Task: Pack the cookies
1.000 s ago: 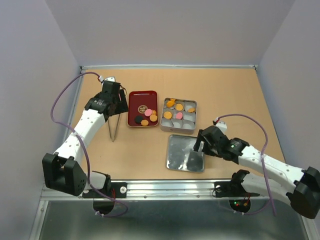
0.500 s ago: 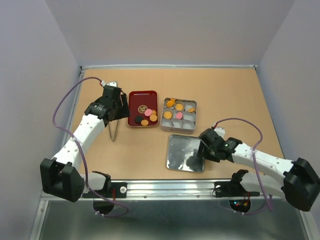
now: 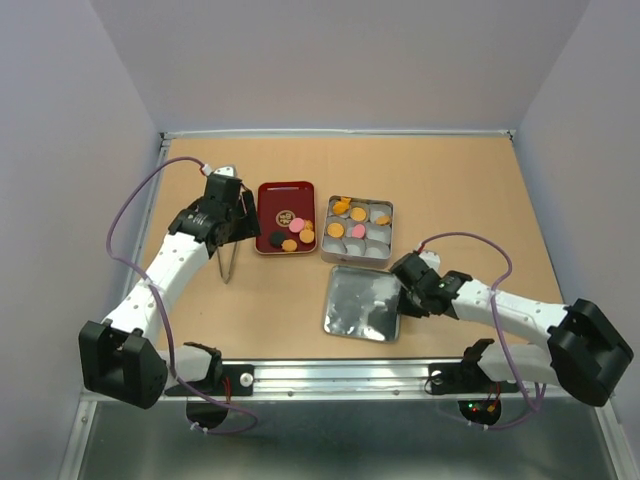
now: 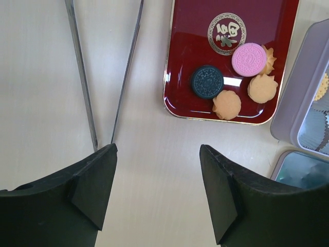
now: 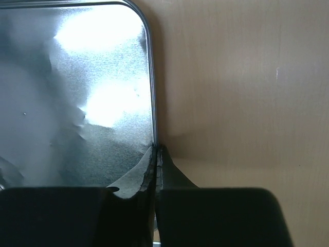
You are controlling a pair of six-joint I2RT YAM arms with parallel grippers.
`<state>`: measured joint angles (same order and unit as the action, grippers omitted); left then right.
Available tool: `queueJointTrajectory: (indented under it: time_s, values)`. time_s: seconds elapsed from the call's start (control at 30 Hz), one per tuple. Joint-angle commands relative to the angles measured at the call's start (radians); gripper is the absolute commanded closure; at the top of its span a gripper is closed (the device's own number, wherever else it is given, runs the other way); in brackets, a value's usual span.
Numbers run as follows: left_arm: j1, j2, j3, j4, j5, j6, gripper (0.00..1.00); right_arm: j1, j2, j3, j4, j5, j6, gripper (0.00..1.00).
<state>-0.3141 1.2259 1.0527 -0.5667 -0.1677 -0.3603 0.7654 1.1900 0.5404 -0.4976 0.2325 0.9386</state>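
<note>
- Pinching the right-hand rim of the lid (image 5: 103,103), the right gripper (image 5: 156,152) has its two fingers pressed tight together, with the thin metal edge caught between them.
- From above, the lid (image 3: 355,303) lies flat on the table (image 3: 480,200), shiny face up, just in front of the tin (image 3: 357,228). The right gripper (image 3: 405,290) sits at the lid's right edge.
- The left gripper (image 4: 157,180) stands wide apart and holds nothing. It hangs over bare table between the tongs (image 4: 103,77) and the red tray (image 4: 180,51).
- The tongs lie on the table left of the tray, their two thin arms drawing closer together toward the gripper.
- Some of the cookies (image 4: 226,104) rest on the red tray, bunched toward the side nearest the tin: one pink (image 4: 248,59), one dark (image 4: 207,81), the rest orange, with the pink one overlapping an orange one behind it.
- More cookies (image 3: 350,222) sit in the tin's compartments, mostly orange with one pink, while several compartments hold none.
- The tin stands just to the right of the red tray, the two close but apart.
</note>
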Motion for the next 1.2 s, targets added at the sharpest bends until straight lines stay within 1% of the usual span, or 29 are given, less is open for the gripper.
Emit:
queueJointTrajectory:
  time_s: [0.0, 0.1, 0.27, 0.37, 0.4, 0.5, 0.53, 0.6, 0.63, 0.67, 0.7, 0.73, 0.77, 0.8, 0.9, 0.97, 1.03, 1.1, 1.17]
  values:
    - [-0.006, -0.048, -0.007, 0.004, -0.004, 0.009, 0.24, 0.0, -0.041, -0.013, 0.001, -0.007, -0.009, 0.99]
    - [-0.006, -0.063, 0.021, -0.024, -0.001, 0.006, 0.24, -0.002, -0.115, -0.011, -0.024, -0.021, -0.017, 1.0]
    - [-0.006, -0.104, 0.067, -0.032, 0.019, 0.012, 0.24, -0.001, -0.196, -0.005, -0.067, -0.116, -0.05, 1.0]
    - [-0.006, -0.175, 0.063, 0.024, 0.089, 0.03, 0.24, 0.0, -0.254, 0.007, -0.108, -0.159, -0.057, 1.0]
    - [-0.006, -0.193, 0.061, 0.037, 0.112, 0.03, 0.23, 0.0, -0.307, 0.013, -0.136, -0.16, -0.057, 0.99]
    - [-0.006, -0.259, 0.038, 0.111, 0.262, 0.055, 0.2, -0.002, -0.372, 0.084, -0.191, -0.157, -0.066, 1.0]
    - [-0.006, -0.282, 0.024, 0.167, 0.369, 0.064, 0.18, -0.002, -0.409, 0.107, -0.2, -0.15, -0.072, 0.99]
    - [-0.006, -0.29, -0.019, 0.233, 0.465, 0.069, 0.18, -0.002, -0.438, 0.191, -0.205, -0.119, -0.084, 1.0]
    - [-0.006, -0.295, -0.034, 0.257, 0.565, 0.069, 0.18, -0.002, -0.46, 0.219, -0.205, -0.102, -0.09, 1.0]
    - [-0.006, -0.299, -0.068, 0.287, 0.626, 0.055, 0.18, -0.002, -0.464, 0.284, -0.205, -0.067, -0.096, 1.0]
    - [-0.006, -0.307, -0.088, 0.368, 0.684, 0.038, 0.18, -0.002, -0.463, 0.314, -0.203, -0.053, -0.106, 1.0]
    - [-0.006, -0.33, -0.108, 0.42, 0.806, 0.017, 0.17, -0.002, -0.443, 0.347, -0.205, -0.042, -0.125, 0.99]
    - [-0.006, -0.339, -0.143, 0.47, 0.859, -0.005, 0.14, -0.002, -0.426, 0.374, -0.205, -0.029, -0.138, 1.0]
    - [-0.006, -0.347, -0.151, 0.529, 0.89, -0.04, 0.14, -0.002, -0.411, 0.426, -0.203, -0.025, -0.153, 1.0]
    - [-0.006, -0.348, -0.152, 0.556, 0.922, -0.045, 0.11, -0.002, -0.357, 0.49, -0.191, -0.004, -0.182, 1.0]
    - [-0.006, -0.33, -0.152, 0.583, 0.988, -0.052, 0.11, -0.002, -0.334, 0.536, -0.182, 0.01, -0.204, 1.0]
    - [-0.006, -0.333, -0.167, 0.663, 1.057, -0.107, 0.11, 0.0, -0.3, 0.579, -0.167, 0.005, -0.222, 0.99]
    - [-0.006, -0.345, -0.177, 0.721, 1.079, -0.129, 0.1, -0.001, -0.267, 0.605, -0.157, 0.002, -0.228, 1.0]
    - [-0.006, -0.362, -0.183, 0.745, 1.1, -0.149, 0.09, 0.0, -0.251, 0.632, -0.145, -0.004, -0.236, 1.0]
